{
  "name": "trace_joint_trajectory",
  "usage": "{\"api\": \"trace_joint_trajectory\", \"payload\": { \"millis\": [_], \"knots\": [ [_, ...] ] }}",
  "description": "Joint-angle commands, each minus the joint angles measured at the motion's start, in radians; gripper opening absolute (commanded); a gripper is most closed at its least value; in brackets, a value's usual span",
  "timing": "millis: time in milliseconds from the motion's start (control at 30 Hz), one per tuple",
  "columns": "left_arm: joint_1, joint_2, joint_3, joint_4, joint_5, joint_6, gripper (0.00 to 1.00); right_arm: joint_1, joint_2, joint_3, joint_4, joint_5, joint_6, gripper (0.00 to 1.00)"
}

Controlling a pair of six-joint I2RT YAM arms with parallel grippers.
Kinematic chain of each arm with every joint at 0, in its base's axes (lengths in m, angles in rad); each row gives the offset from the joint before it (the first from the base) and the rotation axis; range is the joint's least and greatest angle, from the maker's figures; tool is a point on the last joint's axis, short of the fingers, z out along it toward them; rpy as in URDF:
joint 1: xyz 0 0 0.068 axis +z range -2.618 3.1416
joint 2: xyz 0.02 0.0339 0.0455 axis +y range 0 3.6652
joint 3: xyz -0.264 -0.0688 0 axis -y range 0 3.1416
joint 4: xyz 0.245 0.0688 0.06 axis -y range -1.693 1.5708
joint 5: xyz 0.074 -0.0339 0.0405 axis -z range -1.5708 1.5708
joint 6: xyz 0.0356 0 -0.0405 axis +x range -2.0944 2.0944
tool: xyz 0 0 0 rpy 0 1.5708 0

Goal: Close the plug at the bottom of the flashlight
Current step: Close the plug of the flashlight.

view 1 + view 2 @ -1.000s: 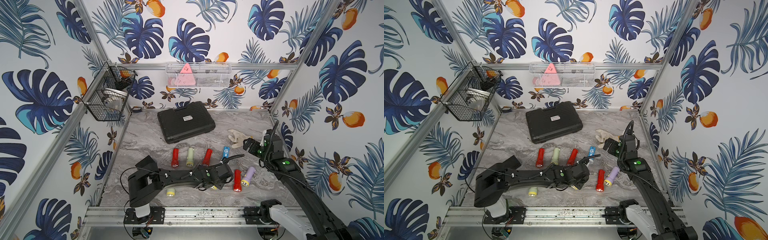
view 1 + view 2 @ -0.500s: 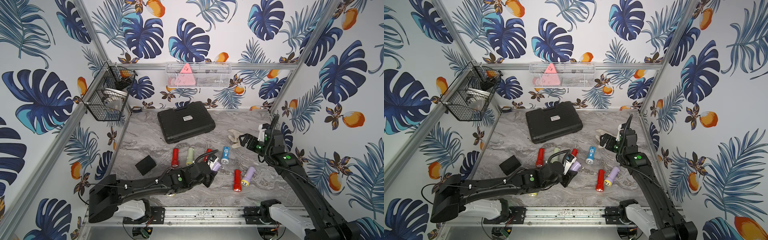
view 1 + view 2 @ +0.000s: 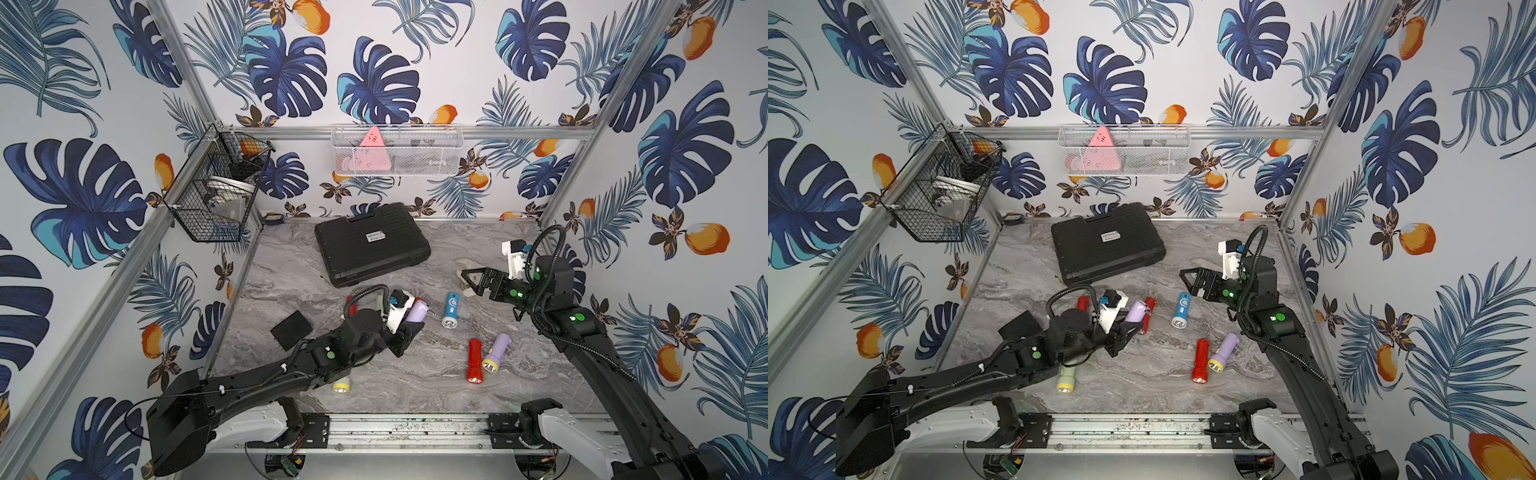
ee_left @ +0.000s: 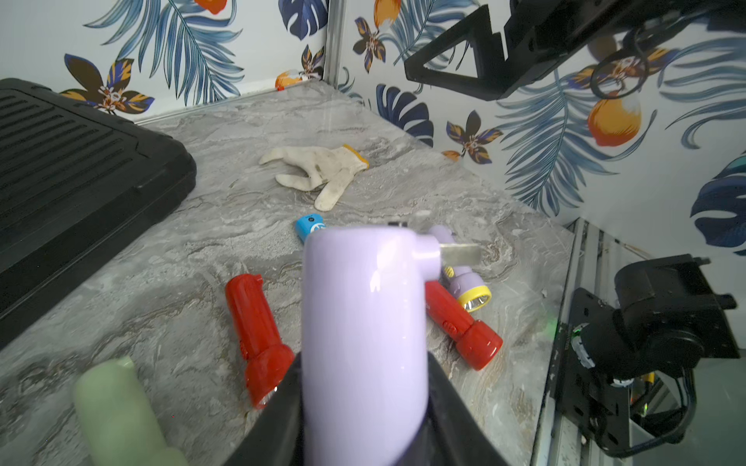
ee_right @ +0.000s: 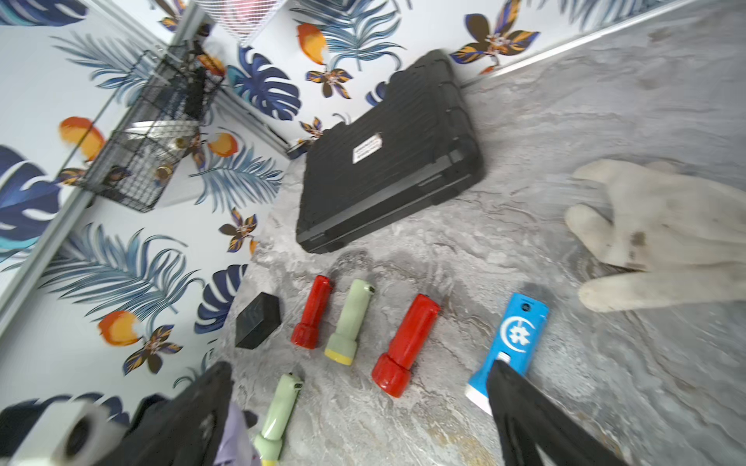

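My left gripper (image 3: 409, 322) (image 4: 363, 359) is shut on a lilac flashlight (image 3: 417, 311) (image 4: 363, 322) and holds it above the table's middle. The flashlight's bottom end points away from the wrist. The plug (image 4: 426, 252) is swung out sideways there, with its metal prongs (image 4: 460, 254) bare. My right gripper (image 3: 467, 280) (image 3: 1187, 278) hangs open to the right of the flashlight, apart from it, jaws turned toward it. In the right wrist view its fingers (image 5: 520, 411) stand wide with nothing between them.
On the marble table lie a blue flashlight (image 3: 451, 305), a red one (image 3: 473, 360), a second lilac one (image 3: 496, 352), a pale green one (image 3: 341, 384), a black case (image 3: 370, 243), a small black box (image 3: 291, 330) and a white glove (image 4: 319, 169).
My left arm has swung back and to the left, carrying the lilac flashlight upward. My right gripper has moved left toward the table's middle and stays open.
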State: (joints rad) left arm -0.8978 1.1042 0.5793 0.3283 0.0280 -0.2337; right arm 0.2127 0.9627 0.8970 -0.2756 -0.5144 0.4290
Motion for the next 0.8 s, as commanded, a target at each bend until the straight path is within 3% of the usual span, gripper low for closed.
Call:
{"api": "trace_joint_trajectory", "payload": {
  "millis": [0,100,233,433,567,767],
  "knots": [
    [0.048,-0.019,-0.101,0.382,0.214,-0.017,0.00,0.004,-0.017,0.005,0.072,-0.173,-0.046,1.00],
    [0.088,-0.017,-0.173,0.559,0.285,-0.047,0.00,0.012,-0.018,0.005,0.098,-0.265,-0.045,1.00],
    [0.147,-0.007,-0.169,0.589,0.435,-0.112,0.00,0.051,-0.012,-0.004,0.157,-0.364,-0.030,0.98],
    [0.186,0.049,-0.201,0.831,0.601,-0.227,0.00,0.191,-0.003,0.010,0.170,-0.365,-0.079,0.96],
    [0.190,0.082,-0.179,0.855,0.677,-0.263,0.00,0.275,0.020,0.033,0.152,-0.364,-0.115,0.91],
    [0.195,0.079,-0.187,0.885,0.733,-0.263,0.00,0.313,0.050,0.044,0.151,-0.400,-0.128,0.82]
  ]
}}
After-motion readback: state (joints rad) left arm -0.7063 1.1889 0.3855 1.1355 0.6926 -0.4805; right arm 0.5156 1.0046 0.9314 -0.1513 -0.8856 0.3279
